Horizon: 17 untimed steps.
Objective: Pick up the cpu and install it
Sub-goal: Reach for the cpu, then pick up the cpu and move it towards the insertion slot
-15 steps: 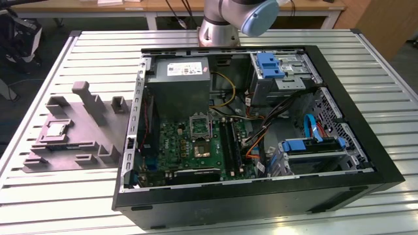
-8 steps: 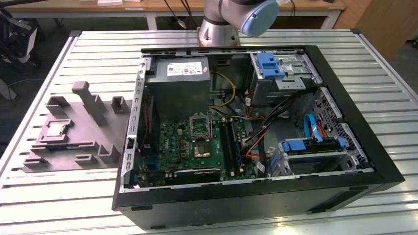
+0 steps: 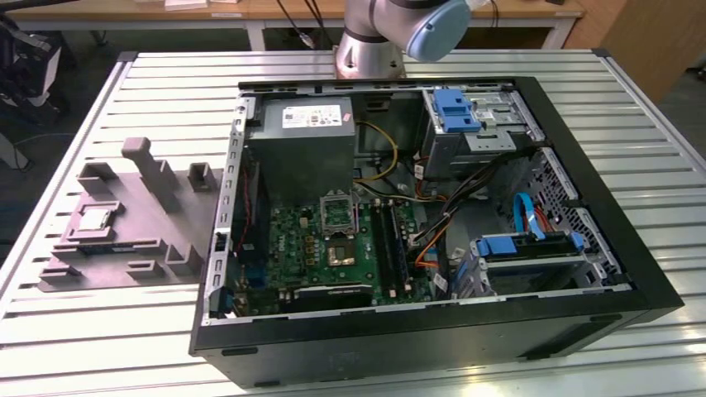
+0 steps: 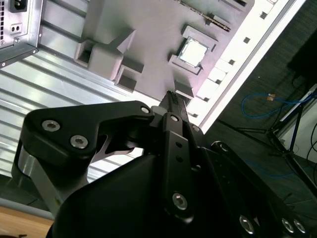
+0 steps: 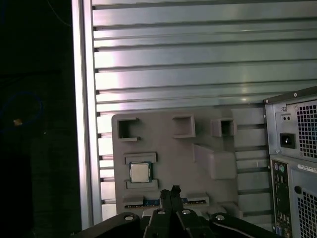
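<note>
Claw [image 5: 173, 191] of mine is pinched narrow, empty, hanging over the slatted table [image 5: 198, 49]. Case [image 5: 292, 163] sits off to one side. Grey tray [image 5: 173, 153] lies below my tips, cpu [image 5: 140, 172] in its pocket, near them, untouched.

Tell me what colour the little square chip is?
Shiny silver-grey: the small flat square cpu shows clearest in the second wrist view.

- cpu [image 5: 139, 172]: smooth, pale metal top, faintly glossy.
- fixture [image 3: 149, 219], nine o'clock of the case [image 3: 419, 347]: matt grey plastic.
- table [image 3: 651, 165]: ribbed, shiny metal.
</note>
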Each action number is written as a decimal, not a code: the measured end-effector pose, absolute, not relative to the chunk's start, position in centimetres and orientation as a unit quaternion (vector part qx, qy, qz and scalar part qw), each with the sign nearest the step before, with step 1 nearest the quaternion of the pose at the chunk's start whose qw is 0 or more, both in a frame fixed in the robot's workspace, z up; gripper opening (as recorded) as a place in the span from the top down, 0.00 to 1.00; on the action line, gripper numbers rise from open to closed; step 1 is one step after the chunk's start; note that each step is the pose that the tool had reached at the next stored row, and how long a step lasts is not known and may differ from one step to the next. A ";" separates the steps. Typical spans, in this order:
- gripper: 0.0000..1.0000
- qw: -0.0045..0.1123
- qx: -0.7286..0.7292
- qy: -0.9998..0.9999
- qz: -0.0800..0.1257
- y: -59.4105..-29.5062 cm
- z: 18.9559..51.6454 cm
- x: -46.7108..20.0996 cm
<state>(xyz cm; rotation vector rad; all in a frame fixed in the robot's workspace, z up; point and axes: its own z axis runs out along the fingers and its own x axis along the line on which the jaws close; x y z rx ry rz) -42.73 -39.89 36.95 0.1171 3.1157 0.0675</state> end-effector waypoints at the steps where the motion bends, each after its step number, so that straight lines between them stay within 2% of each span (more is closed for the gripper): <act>1: 0.89 0.011 0.038 0.999 0.022 -39.9 36.9 -43.0; 17: 0.89 0.011 0.038 0.999 0.022 -39.9 36.7 -45.8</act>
